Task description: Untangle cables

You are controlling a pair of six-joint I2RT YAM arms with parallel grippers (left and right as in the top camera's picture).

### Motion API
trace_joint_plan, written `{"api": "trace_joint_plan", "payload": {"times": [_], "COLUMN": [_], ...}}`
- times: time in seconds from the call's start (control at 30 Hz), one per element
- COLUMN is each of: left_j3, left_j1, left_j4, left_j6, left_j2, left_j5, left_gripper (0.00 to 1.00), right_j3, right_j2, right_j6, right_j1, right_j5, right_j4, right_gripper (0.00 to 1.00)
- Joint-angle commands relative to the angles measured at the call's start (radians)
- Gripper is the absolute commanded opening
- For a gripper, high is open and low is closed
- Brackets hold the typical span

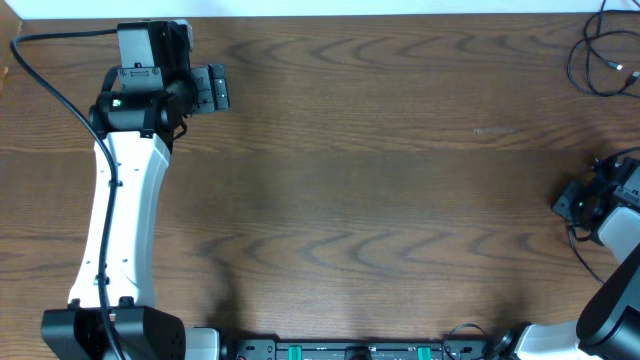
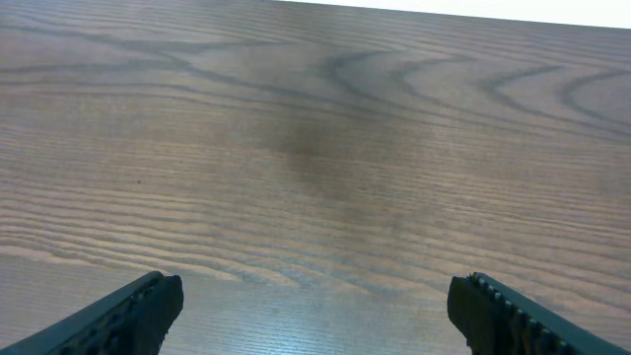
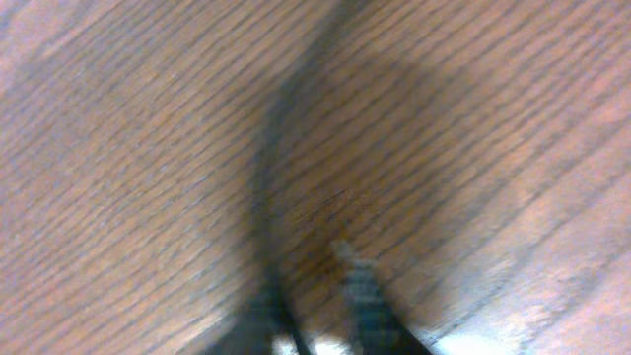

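A loose tangle of thin black cables (image 1: 598,62) lies at the table's far right corner, one small pale plug end showing; part of it runs off the frame. My right gripper (image 1: 566,205) is down on the table at the right edge, well in front of that tangle. In the blurred right wrist view its fingers stand close together, so the right gripper (image 3: 308,274) is shut. A dark smeared streak (image 3: 281,148) runs up from them; I cannot tell whether it is a cable. My left gripper (image 1: 214,88) is at the far left, and the left gripper (image 2: 315,301) is open over bare wood.
The wooden table (image 1: 380,200) spreads between the two arms. The left arm's white link (image 1: 125,220) runs down the left side. A thick black arm wire (image 1: 50,90) loops at the left edge. The table's back edge (image 1: 400,16) is close to the tangle.
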Motion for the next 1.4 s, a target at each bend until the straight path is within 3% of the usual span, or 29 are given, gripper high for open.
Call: {"api": "trace_joint_plan", "payload": {"times": [0.0, 0.2, 0.47, 0.6, 0.83, 0.97, 1.37], "left_j3": [0.003, 0.003, 0.003, 0.003, 0.003, 0.003, 0.003], "left_j1": [0.004, 0.004, 0.004, 0.004, 0.004, 0.004, 0.004], "left_j4": [0.0, 0.0, 0.0, 0.0, 0.0, 0.0, 0.0], "left_j6": [-0.015, -0.015, -0.015, -0.015, -0.015, -0.015, -0.015], "left_j2": [-0.001, -0.001, -0.001, -0.001, -0.001, -0.001, -0.001], "left_j5": [-0.006, -0.006, -0.006, -0.006, -0.006, -0.006, -0.006], "left_gripper": [0.92, 0.92, 0.92, 0.92, 0.92, 0.92, 0.92], "right_j3": [-0.008, -0.002, -0.002, -0.002, -0.003, -0.003, -0.003], "right_j2": [0.004, -0.018, -0.165, -0.231, -0.241, -0.241, -0.24], "right_j6": [0.008, 0.097, 0.112, 0.202, 0.223, 0.328, 0.573], "right_j1": [0.003, 0.001, -0.012, -0.029, -0.033, -0.042, -0.299], "right_j5": [0.023, 0.022, 0.032, 0.162, 0.377, 0.554, 0.639], "right_j4": [0.008, 0.023, 0.029, 0.029, 0.025, 0.022, 0.019], "right_gripper": [0.01, 0.01, 0.01, 0.01, 0.01, 0.01, 0.01]}}
